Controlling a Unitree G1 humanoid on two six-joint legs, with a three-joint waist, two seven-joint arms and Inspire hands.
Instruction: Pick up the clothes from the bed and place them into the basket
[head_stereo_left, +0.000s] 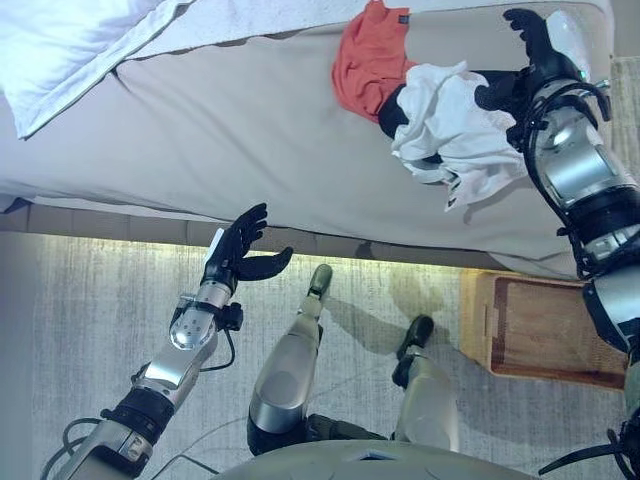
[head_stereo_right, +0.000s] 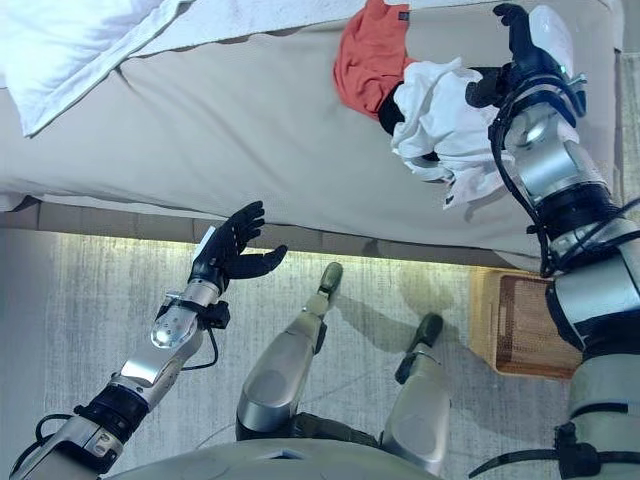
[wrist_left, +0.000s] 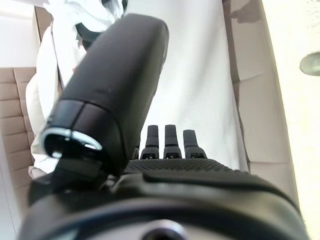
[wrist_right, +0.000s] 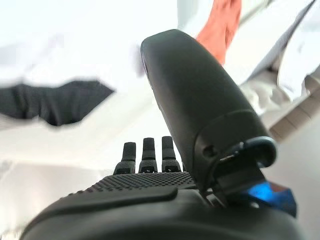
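Right hand (head_stereo_left: 535, 60): fingers straight, gripping nothing; we should first lower them to the white garment (head_stereo_left: 450, 125) well below them.
Left hand (head_stereo_left: 240, 250): open, empty, off the bed (head_stereo_left: 250, 130).
Orange garment (head_stereo_left: 370, 60): beyond the white one.
Basket (head_stereo_left: 545, 325): partly hidden by our right arm.
Right fingers: touching no cloth.

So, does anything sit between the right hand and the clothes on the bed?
Nothing visible does. The right hand is open, well above the white garment, with the orange garment just beyond. The basket stands on the floor below.
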